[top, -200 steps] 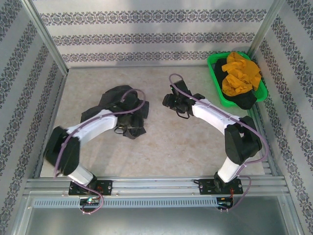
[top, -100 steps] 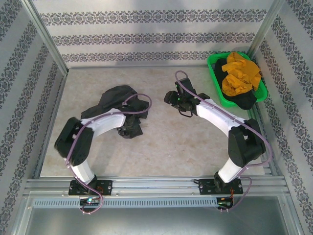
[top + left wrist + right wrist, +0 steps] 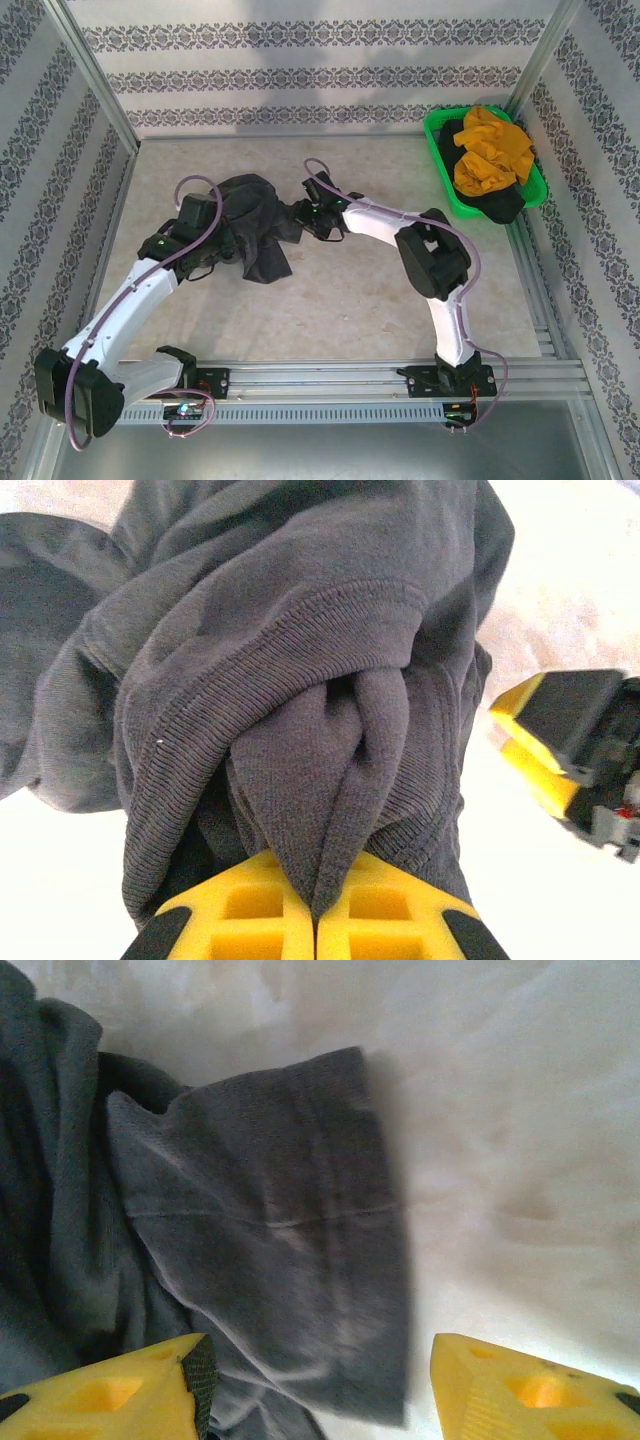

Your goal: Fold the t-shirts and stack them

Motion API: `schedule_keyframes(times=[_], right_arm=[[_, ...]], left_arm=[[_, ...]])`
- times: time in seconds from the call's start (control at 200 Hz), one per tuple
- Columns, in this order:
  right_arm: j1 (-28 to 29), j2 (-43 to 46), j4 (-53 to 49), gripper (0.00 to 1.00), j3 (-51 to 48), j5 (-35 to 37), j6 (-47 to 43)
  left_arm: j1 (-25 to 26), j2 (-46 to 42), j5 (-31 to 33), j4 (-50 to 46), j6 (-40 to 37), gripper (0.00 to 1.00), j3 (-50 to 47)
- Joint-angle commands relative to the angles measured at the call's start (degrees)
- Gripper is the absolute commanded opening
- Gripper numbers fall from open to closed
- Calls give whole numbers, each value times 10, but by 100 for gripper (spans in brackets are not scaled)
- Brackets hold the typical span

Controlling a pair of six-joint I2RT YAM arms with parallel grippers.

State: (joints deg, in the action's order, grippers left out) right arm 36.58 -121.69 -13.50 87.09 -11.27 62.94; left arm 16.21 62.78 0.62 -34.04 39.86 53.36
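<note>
Grey shirt [image 3: 255,205], bunched on the table [image 3: 350,300] left of centre, is clamped at its ribbed edge by the left fingers [image 3: 250,920], while its sleeve [image 3: 280,1220] is straddled by the spread right fingers [image 3: 110,1395].

Showed a dark charcoal-grey t-shirt [image 3: 255,215] crumpled in a heap left of centre on the table [image 3: 350,300], its ribbed edge [image 3: 300,670] gathered into a tight fold, one hemmed sleeve [image 3: 290,1220] spread flat. Found a mustard-orange t-shirt [image 3: 490,150] piled loosely atop a blackish t-shirt [image 3: 497,207], both unfolded in the green basket [image 3: 442,160], far right corner.
</note>
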Motion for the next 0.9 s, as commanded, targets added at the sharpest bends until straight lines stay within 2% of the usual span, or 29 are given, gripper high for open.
schedule_keyframes(times=[0.0,0.095,0.24,0.345,0.385,0.475,0.545,0.634,0.894], right_arm=[[16,-38,-19,59,48,-7,67],[22,-67,-12,52,60,-6,100],[12,-79,7,17,61,6,121],[1,-49,-10,0,56,35,85],[-4,-32,-25,0,50,51,68],[-23,13,-34,0,5,82,52],[-42,59,-30,0,-39,101,47],[-61,127,-45,0,-84,137,23],[-140,318,-106,0,-162,220,-61]], left_arm=[[-21,-20,-35,7,23,0,6],[-26,-21,-42,8,19,0,18],[-34,-22,-44,10,12,0,35],[-42,-22,-34,-4,2,0,48],[-43,-24,-9,-27,-3,0,57],[-52,-21,94,-119,0,0,78],[-69,-25,115,-150,-10,0,74],[-85,-40,84,-121,-22,0,49],[-84,-19,-85,61,10,0,19]])
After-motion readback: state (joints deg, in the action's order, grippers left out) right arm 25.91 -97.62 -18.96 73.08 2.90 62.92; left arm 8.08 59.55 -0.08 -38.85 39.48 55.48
